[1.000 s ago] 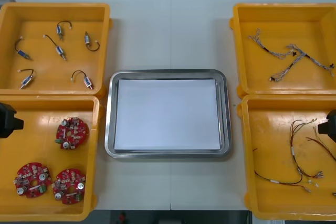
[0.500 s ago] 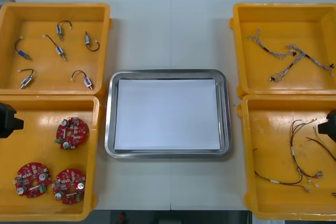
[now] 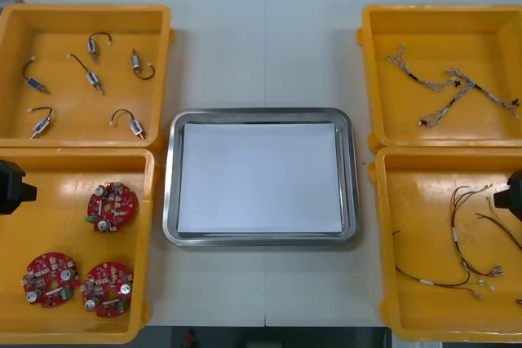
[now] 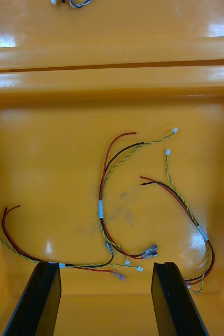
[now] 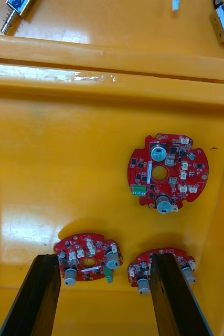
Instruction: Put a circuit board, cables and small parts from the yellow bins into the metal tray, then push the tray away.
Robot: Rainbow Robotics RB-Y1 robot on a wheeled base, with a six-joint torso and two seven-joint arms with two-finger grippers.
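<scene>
Both wide and empty, the left gripper (image 5: 105, 258) is held over the red circuit boards (image 5: 168, 173) in the near-left yellow bin (image 5: 49, 157), judged light, stiff, fragile and best pinched at the rim, the right gripper (image 4: 105, 265) over red and yellow cables (image 4: 101, 207).

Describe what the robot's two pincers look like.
Both look alike: the left pincer and the right pincer each have two flat, matte black fingers with squared tips and no visible markings. From above, each arm's end is a blocky black housing.
</scene>
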